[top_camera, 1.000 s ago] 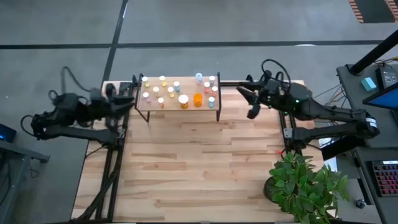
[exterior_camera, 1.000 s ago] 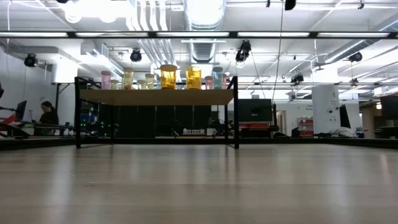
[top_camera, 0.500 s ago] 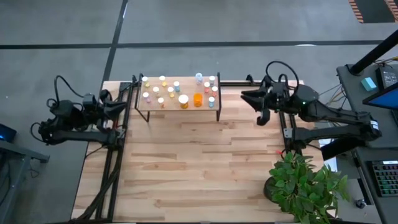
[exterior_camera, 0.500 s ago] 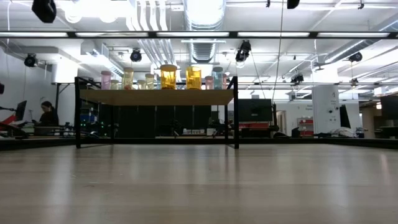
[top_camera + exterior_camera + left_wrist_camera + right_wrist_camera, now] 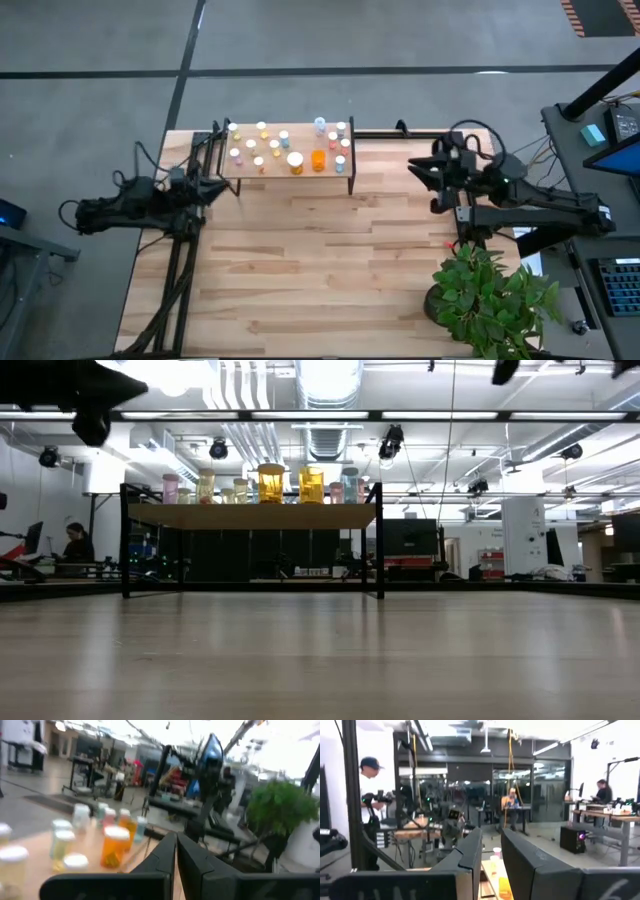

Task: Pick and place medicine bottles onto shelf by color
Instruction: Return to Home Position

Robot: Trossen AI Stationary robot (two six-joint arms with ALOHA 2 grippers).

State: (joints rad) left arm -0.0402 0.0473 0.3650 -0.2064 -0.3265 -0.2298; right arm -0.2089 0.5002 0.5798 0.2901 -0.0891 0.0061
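Note:
The shelf (image 5: 285,165), a light-wood board on black legs, stands at the table's far edge. Several small medicine bottles (image 5: 262,148) stand upright on it, among them an orange one (image 5: 318,160); they also show in the low view (image 5: 271,483) and the left wrist view (image 5: 114,847). My left gripper (image 5: 224,187) is shut and empty, just off the shelf's left near corner. My right gripper (image 5: 430,185) is open by a narrow gap and empty, to the right of the shelf, above the table's right edge.
A green potted plant (image 5: 490,295) stands at the table's near right corner. Black frame rails (image 5: 185,250) run along the table's left side. The wide plank table top (image 5: 320,260) lies in front of the shelf. People show in the room beyond (image 5: 370,790).
My left gripper has come down by the shelf's left near corner, dropping into the low view's top left. My right gripper has drawn away from the shelf toward the table's right edge and a little nearer. The bottles have stayed put.

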